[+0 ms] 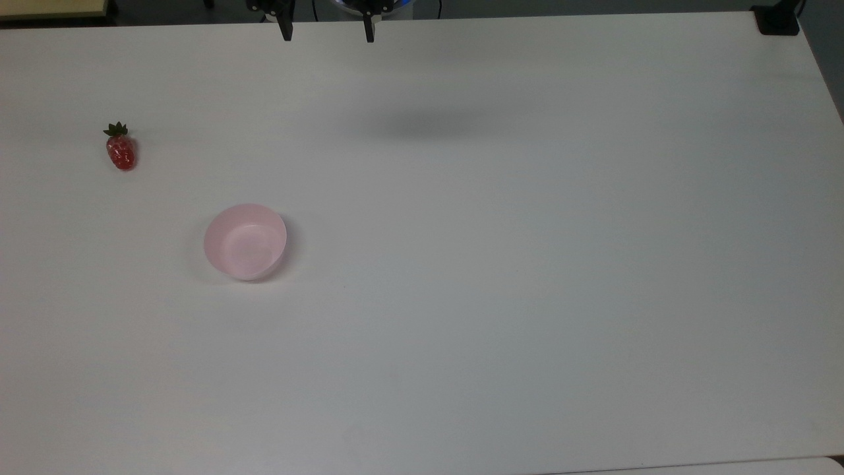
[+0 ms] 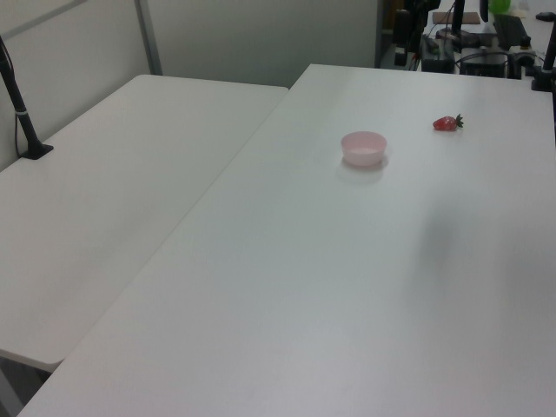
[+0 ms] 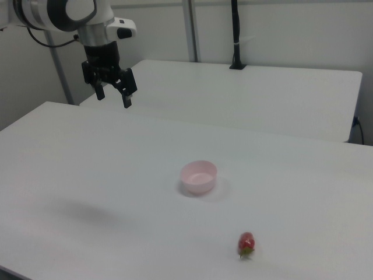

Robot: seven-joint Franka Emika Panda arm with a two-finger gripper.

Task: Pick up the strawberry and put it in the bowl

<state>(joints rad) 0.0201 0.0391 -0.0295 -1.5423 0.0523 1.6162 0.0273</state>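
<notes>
Well, no lettering or brand mark readable anywhere. Far on the top view's left: strawberry (image 1: 120, 149) lay on its side on the white table (image 1: 501, 277), long axis running up and down the top view, green cap toward the far edge, red tip toward the near edge. Sat well apart from everything, untouched. Next, rightward and nearer: pale pink bowl (image 1: 244, 241), upright, hollow bare, mouth up. Further right, up at the top view's upper edge: gripper (image 1: 327, 31), fingers (image 1: 286, 30) spread wide, nothing between them, hung high above the table, well away from both strawberry and bowl. Soft shadow (image 1: 422, 124) spotted below it on the tabletop. Over in the right view: gripper (image 3: 112, 95) at the left, fingers pointed down, bowl (image 3: 199, 177) mid-table, strawberry (image 3: 246, 243) nearest, cap toward the bottom edge.
</notes>
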